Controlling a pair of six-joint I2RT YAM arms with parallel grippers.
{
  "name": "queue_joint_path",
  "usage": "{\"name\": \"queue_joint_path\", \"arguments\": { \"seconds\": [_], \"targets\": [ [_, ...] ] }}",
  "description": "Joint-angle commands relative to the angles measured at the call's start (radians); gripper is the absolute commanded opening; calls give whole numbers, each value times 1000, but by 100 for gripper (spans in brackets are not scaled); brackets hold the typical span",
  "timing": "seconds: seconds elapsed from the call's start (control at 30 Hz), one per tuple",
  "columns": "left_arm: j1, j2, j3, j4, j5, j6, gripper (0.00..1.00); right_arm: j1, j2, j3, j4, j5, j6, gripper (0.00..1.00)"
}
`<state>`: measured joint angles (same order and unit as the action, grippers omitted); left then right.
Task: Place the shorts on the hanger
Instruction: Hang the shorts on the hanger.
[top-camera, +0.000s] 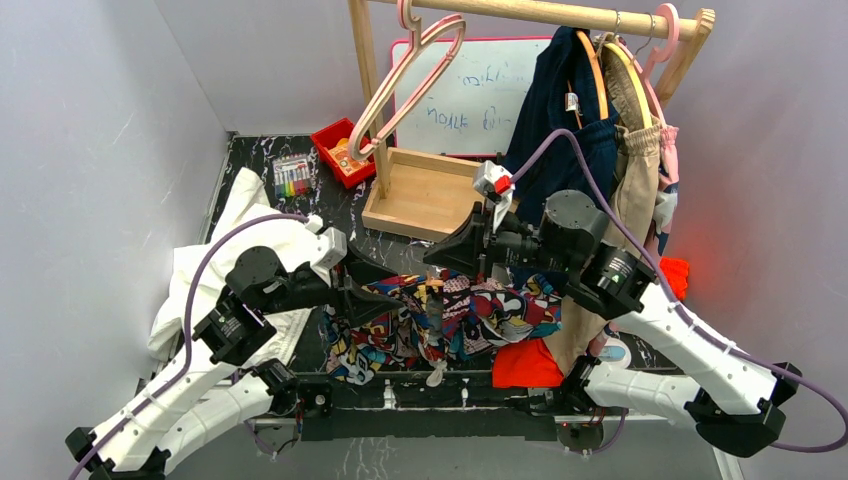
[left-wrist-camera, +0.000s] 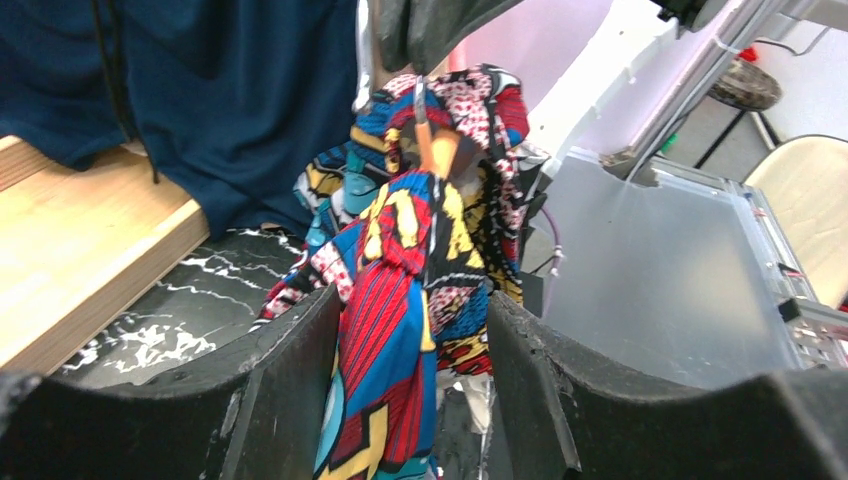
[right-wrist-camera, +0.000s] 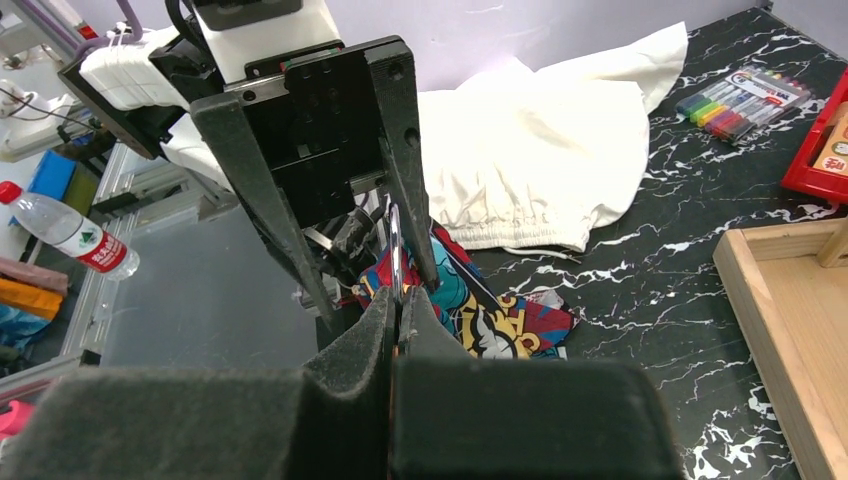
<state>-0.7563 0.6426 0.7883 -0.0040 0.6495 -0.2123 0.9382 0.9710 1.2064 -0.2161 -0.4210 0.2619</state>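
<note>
Right gripper (right-wrist-camera: 398, 300) pinching hanger (left-wrist-camera: 438, 152), left gripper (left-wrist-camera: 412, 302) astride shorts (left-wrist-camera: 380, 350)

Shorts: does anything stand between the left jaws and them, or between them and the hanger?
Nothing visible does. The shorts hang directly between the open jaws of the left gripper, and their fabric bunches around the hanger, which the right gripper pinches by its metal hook.

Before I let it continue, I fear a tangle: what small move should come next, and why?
Probably raise the slim light-orange hanger slightly. The right fingers are shut on its silver hook, the multicolour comic-print shorts are bunched around its neck, and the left fingers stand open either side of the fabric, so nothing seems to pin it.
</note>
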Motion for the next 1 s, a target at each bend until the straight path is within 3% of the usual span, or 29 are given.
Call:
{"name": "queue_joint_path", "arguments": {
  "seconds": [0.0, 0.23, 0.77, 0.87, 0.97],
  "targets": [
    [1, -34, 41, -72, -109, 65, 54, -1, -60, 11, 94, 33, 7, 0],
    [0, -50, 46, -104, -198, 121, 49, -1, -109, 22, 69, 42, 11, 0],
    [0, -125, 89, -109, -486, 181, 3, -1, -176, 27, 4, 115, -5, 0],
    [0, -133, 91, -97, -500, 177, 2, -1, -177, 27, 4, 122, -5, 0],
    [0, -140, 89, -87, -502, 174, 14, -1, -174, 30, 3, 125, -5, 0]
  ]
}}
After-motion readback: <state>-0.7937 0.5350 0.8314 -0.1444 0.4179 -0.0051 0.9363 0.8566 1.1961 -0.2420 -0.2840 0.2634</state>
